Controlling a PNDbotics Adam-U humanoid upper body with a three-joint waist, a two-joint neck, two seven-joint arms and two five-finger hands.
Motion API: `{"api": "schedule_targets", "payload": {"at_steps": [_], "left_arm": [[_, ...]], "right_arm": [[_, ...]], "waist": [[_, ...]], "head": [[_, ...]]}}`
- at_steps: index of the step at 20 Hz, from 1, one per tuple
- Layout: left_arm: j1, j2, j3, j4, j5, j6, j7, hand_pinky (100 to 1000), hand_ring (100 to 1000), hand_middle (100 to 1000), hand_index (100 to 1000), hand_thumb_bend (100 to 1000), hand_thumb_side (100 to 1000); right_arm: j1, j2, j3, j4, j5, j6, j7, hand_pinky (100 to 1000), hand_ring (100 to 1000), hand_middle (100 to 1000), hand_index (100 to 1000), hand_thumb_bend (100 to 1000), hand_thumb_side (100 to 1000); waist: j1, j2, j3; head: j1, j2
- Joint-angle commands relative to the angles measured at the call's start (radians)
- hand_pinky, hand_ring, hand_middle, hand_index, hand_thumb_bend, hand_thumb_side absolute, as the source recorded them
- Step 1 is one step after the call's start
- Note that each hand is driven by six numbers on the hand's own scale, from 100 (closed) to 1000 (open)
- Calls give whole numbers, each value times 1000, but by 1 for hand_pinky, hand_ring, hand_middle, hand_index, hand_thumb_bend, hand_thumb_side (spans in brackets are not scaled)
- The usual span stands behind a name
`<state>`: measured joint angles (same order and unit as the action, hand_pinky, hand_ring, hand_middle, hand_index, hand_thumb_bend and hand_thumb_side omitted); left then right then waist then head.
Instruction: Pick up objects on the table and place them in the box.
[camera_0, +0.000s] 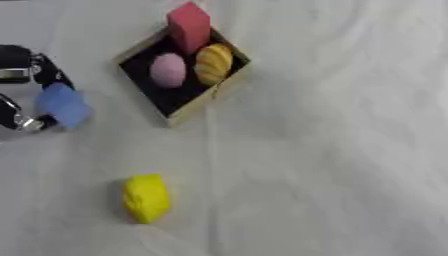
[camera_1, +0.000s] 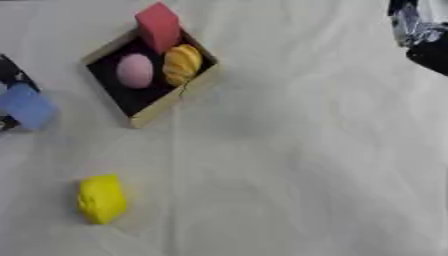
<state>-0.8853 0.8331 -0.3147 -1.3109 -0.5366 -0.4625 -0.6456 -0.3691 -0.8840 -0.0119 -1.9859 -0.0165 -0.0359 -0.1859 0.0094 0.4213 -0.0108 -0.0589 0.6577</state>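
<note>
White cloth covers the surface (camera_0: 332, 165). Box (camera_0: 203, 102) w/ black inside sits upper centre, holding a red block (camera_0: 189, 25) tilted at the far corner, a pink egg-shaped obj (camera_0: 168, 70) & an orange ridged obj (camera_0: 213, 63). Left hand (camera_0: 26, 75) at left edge, fingers grasping a blue block (camera_0: 63, 104), beside the box, apart from it. Yellow obj (camera_0: 145, 197) lies nearer, lower left. Right hand (camera_1: 420, 30) partly seen top right; can't tell its fingers.

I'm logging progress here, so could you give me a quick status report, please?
Left hand shut on blue block, beside box. Right hand idle, upper corner. Yellow object waits on cloth; path clear.
</note>
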Motion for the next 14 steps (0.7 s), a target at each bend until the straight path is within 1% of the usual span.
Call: {"api": "schedule_targets", "payload": {"at_steps": [1,3,6,10,14], "left_arm": [[-50,7,33,-51,35,-35,-40,669,602,476,526,100,194],[-86,-17,46,-59,42,-4,-17,666,600,478,528,100,205],[-136,-64,48,-37,33,35,25,668,599,478,530,100,208],[-190,-123,49,33,-16,56,62,669,600,485,531,100,203],[-227,-161,76,116,-94,64,108,671,601,488,529,100,199]], "right_arm": [[-9,-26,-19,-14,-11,-9,-2,896,765,636,770,100,427],[-15,-30,-20,-14,-16,-15,-2,895,765,637,770,100,419],[-23,-35,-19,-14,-22,-23,0,894,765,637,770,100,411],[-30,-36,-12,-14,-25,-29,8,894,764,636,769,100,412],[-37,-35,-6,-14,-26,-30,14,894,764,635,769,100,413]], "waist": [[-13,-21,2],[-15,-24,2],[-17,-28,-2],[-17,-29,-11],[-13,-26,-21]], "head": [[-5,-3],[-5,-1],[-2,-3],[4,-8],[11,-17]]}}
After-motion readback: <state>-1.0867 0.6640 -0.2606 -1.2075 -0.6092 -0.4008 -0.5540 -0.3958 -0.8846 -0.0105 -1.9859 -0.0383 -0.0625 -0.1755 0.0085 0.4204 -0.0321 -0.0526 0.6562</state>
